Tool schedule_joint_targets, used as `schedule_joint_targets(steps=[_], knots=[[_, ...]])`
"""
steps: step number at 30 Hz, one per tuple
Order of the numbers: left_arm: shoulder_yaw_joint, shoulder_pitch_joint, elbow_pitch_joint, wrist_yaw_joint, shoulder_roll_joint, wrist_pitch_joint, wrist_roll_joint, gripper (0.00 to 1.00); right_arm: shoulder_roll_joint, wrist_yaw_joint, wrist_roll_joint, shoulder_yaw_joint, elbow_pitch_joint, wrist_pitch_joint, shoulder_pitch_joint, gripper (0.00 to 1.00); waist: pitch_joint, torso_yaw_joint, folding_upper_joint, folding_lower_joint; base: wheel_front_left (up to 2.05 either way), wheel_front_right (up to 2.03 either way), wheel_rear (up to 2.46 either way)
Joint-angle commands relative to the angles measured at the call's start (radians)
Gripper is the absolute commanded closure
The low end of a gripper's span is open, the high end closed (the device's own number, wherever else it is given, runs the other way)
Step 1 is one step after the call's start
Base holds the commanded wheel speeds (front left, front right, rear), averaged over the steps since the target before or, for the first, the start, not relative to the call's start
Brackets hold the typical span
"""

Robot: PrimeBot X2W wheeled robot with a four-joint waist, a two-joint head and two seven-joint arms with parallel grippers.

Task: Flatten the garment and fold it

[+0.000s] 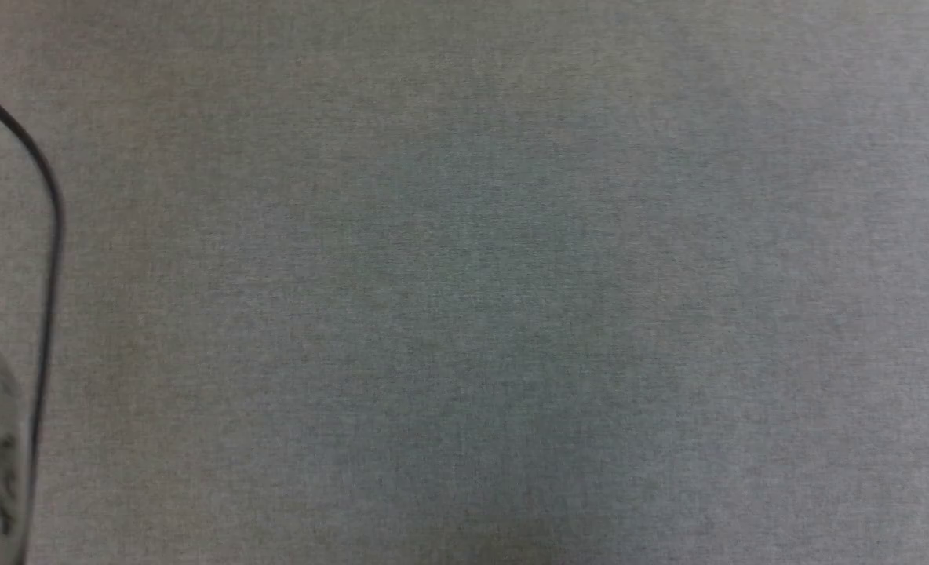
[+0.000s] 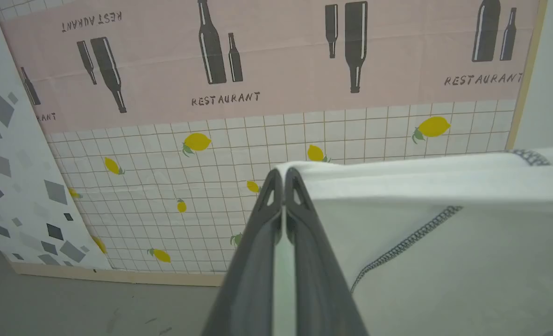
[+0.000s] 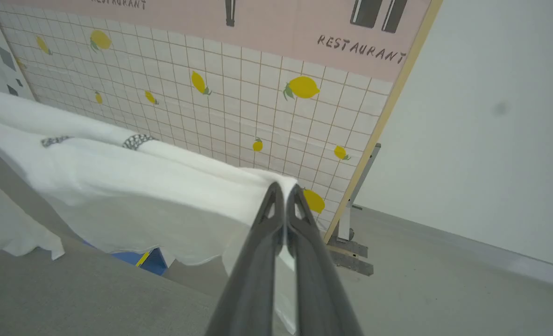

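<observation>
Garment (image 2: pixel 444 186) before lemon-printed panel (image 2: pixel 267 135)

Garment (image 2: pixel 444 280): thin white cloth, matt and soft, with raised black-and-white stitching (image 2: pixel 407 242). Left gripper (image 2: pixel 283 179) and right gripper (image 3: pixel 284 191): dark, smooth, matt, plastic-looking. Table (image 1: pixel 464 282): grey woven fabric, matt. Backdrop (image 2: pixel 267 70): printed sheet, creased like paper, in a pale wood frame (image 3: pixel 384 121).

Backdrop panel (image 2: pixel 304 70) printed with lemon tiles, bottles and RESTAURANT lettering, speckled panel (image 2: pixel 10 163) adjoining it, plain wall (image 3: pixel 491 140), grey floor (image 3: pixel 444 289), grey fabric surface (image 1: pixel 464 282), partly hidden blue object (image 3: pixel 152 262).
</observation>
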Motion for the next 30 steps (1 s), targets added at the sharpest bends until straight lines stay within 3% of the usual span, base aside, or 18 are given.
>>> schedule_joint_targets(steps=[1,10,15,22,26,30], knots=[[0.012,0.046,0.009,0.001,-0.008,-0.019,-0.024,1.00,-0.004,-0.002,0.028,0.003,-0.002,-0.019,0.055,1.00,-0.008,0.016,0.0000,-0.0003,0.00,0.00,0.00],[0.025,0.354,-0.007,-0.038,-0.062,-0.127,-0.104,1.00,-0.022,-0.002,0.163,-0.007,-0.170,-0.121,0.517,1.00,-0.136,0.065,0.0000,-0.0003,0.00,0.00,0.00],[0.064,0.654,-0.076,-0.015,-0.129,-0.161,-0.179,1.00,0.006,-0.002,0.196,-0.086,-0.270,-0.182,0.845,1.00,-0.244,0.081,0.0000,-0.0003,0.00,0.00,0.00],[0.089,1.071,-0.165,0.032,-0.243,-0.171,-0.259,1.00,0.094,-0.002,0.198,-0.180,-0.352,-0.212,1.220,1.00,-0.373,0.095,0.0000,-0.0003,0.00,0.00,0.00],[0.080,1.227,-0.191,0.035,-0.266,-0.131,-0.290,1.00,0.122,-0.002,0.166,-0.207,-0.382,-0.189,1.384,1.00,-0.425,0.102,0.0000,-0.0003,0.00,0.00,0.00],[0.100,1.367,-0.238,0.072,-0.265,-0.075,-0.311,1.00,0.147,-0.002,0.135,-0.227,-0.435,-0.121,1.541,1.00,-0.474,0.100,0.0000,-0.0003,0.00,0.00,0.00]])
